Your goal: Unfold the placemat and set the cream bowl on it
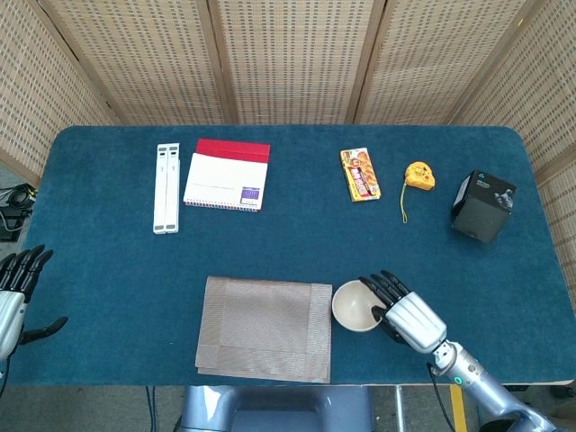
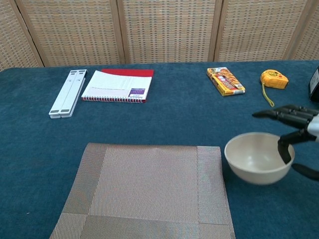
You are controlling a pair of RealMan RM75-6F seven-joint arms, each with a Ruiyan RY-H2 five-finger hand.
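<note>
Right hand [image 2: 294,130]: near right of table, pinching the far-right rim of the cream bowl [image 2: 258,158], thumb outside, index finger inside, other fingers spread over the rim.
Cream bowl: appears lifted just clear of the cloth, its left edge just beside the placemat [image 2: 149,189], not yet over it.
Placemat: brown woven, lying flat and open at the near centre.
Left hand [image 1: 16,292]: near left edge, fingers apart, holding nothing.
Risk: a one-sided rim pinch may let the bowl tip or slip during the carry; a low pass could catch and ruck the mat's edge.
Far row, left to right: white folding stand [image 1: 166,187], red-edged spiral notebook [image 1: 227,174], snack packet [image 1: 360,174], yellow tape measure [image 1: 418,175], black box [image 1: 482,205].
</note>
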